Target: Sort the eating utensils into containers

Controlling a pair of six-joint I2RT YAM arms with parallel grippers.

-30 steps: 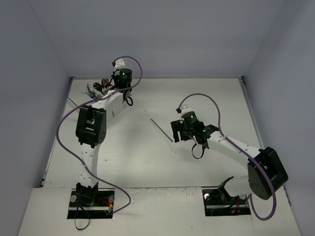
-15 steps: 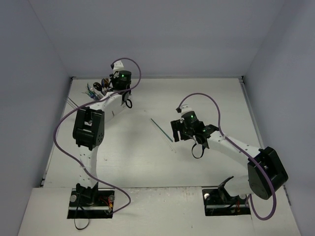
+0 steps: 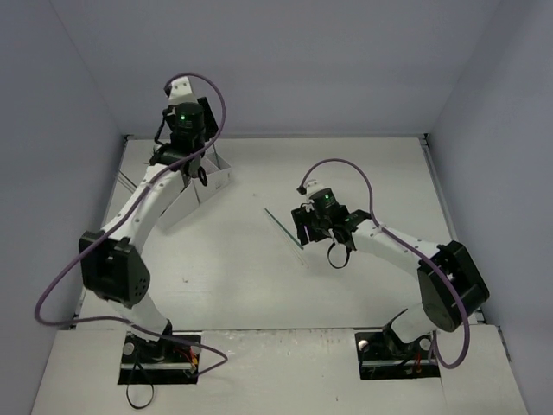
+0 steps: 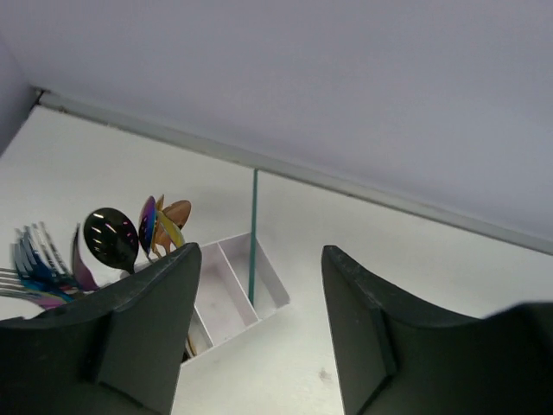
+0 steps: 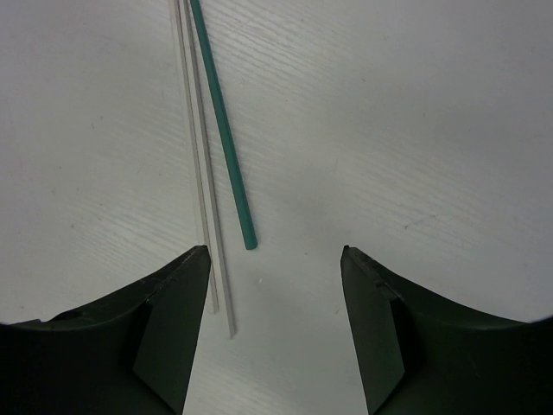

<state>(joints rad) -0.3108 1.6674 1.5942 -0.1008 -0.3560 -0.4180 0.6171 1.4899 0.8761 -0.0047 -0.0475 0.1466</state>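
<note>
The white caddy stands by the back wall with its compartments in a row. Spoons and forks stick up from the left compartments. A teal stick stands upright in the right end compartment. My left gripper hangs open above the caddy, holding nothing. Mid-table lies another teal stick, with two pale thin sticks just left of it. My right gripper is open low over their near ends, the teal tip between the jaws and the pale sticks by the left finger.
The back wall meets the table just behind the caddy. The left arm reaches along the left side. In the top view the right gripper sits at the near end of the teal stick.
My left gripper has opened and lifted back above the caddy, its elbow swinging left. The right gripper has narrowed a little and edged toward the sticks.
</note>
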